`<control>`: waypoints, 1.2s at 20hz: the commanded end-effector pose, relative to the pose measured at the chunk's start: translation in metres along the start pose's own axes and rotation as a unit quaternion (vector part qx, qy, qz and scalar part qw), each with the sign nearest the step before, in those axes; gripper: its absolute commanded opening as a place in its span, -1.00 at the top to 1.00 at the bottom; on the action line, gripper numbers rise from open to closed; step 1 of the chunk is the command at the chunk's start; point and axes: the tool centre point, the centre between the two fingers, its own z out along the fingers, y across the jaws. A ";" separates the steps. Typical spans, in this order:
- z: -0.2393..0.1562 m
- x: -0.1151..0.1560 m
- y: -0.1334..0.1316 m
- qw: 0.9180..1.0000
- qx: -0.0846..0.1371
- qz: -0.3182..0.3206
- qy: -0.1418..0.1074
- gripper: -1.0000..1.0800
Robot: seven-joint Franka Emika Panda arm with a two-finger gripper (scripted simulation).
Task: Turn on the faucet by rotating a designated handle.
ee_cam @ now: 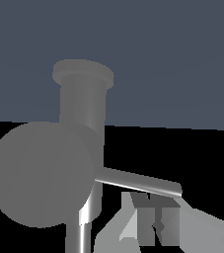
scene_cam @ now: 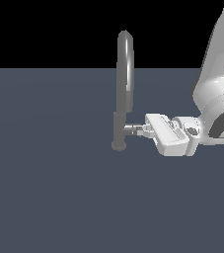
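The white robot arm (scene_cam: 213, 74) comes down from the upper corner on the exterior view's right, bends at the wrist and lies nearly level, its white gripper (scene_cam: 144, 130) pointing toward the exterior view's left. The tall grey metallic faucet (scene_cam: 124, 74) with a narrow arched spout stands upright on the dark blue-grey bench (scene_cam: 49, 188), near the middle. The short shiny grey stub handle (scene_cam: 131, 130) juts sideways from the thicker lower post toward the gripper, whose tips reach its end. In the wrist view the handle's round end face (ee_cam: 40, 174) looms close, a thin lever rod (ee_cam: 140, 181) slanting off it just beside one light grey finger (ee_cam: 133, 222). Whether the jaws are spread or pinching the rod, I cannot tell.
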 end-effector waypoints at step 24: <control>-0.001 0.055 -0.017 1.000 -0.002 0.003 -0.004 1.00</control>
